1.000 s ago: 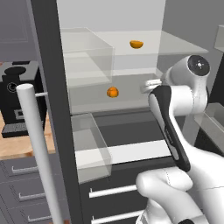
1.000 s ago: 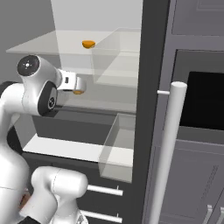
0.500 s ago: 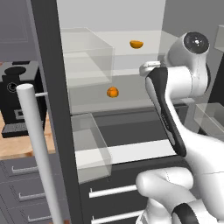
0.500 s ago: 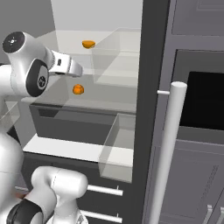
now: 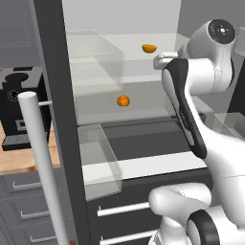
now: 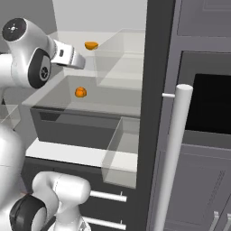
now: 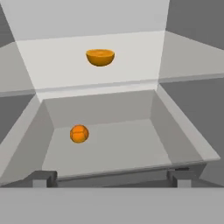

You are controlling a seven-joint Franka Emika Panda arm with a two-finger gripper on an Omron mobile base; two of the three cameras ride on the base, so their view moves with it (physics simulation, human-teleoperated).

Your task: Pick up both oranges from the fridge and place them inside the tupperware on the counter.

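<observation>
Two oranges lie inside the open fridge (image 5: 53, 72). One orange (image 5: 149, 48) (image 6: 91, 45) (image 7: 100, 57) rests on the upper glass shelf. The other orange (image 5: 123, 100) (image 6: 80, 92) (image 7: 79, 134) sits on the shelf below. My gripper (image 5: 159, 59) (image 6: 80, 63) (image 7: 112, 177) hovers in front of the shelves, at a height between the two fruits and apart from both. In the hand view its fingertips (image 7: 43, 177) stand wide apart, open and holding nothing. A strip of the counter (image 5: 19, 161) shows left of the fridge. The tupperware is out of view.
The fridge door with its long grey handle (image 5: 42, 158) (image 6: 173, 153) stands open. Clear door bins (image 5: 98, 162) (image 6: 122, 149) jut out near the lower shelf. A black coffee machine (image 5: 21, 112) stands on the counter. A dark oven (image 6: 208, 103) sits right of the fridge.
My gripper has risen from beside the lower orange to a height between the two shelves. Both oranges lie where they were.
</observation>
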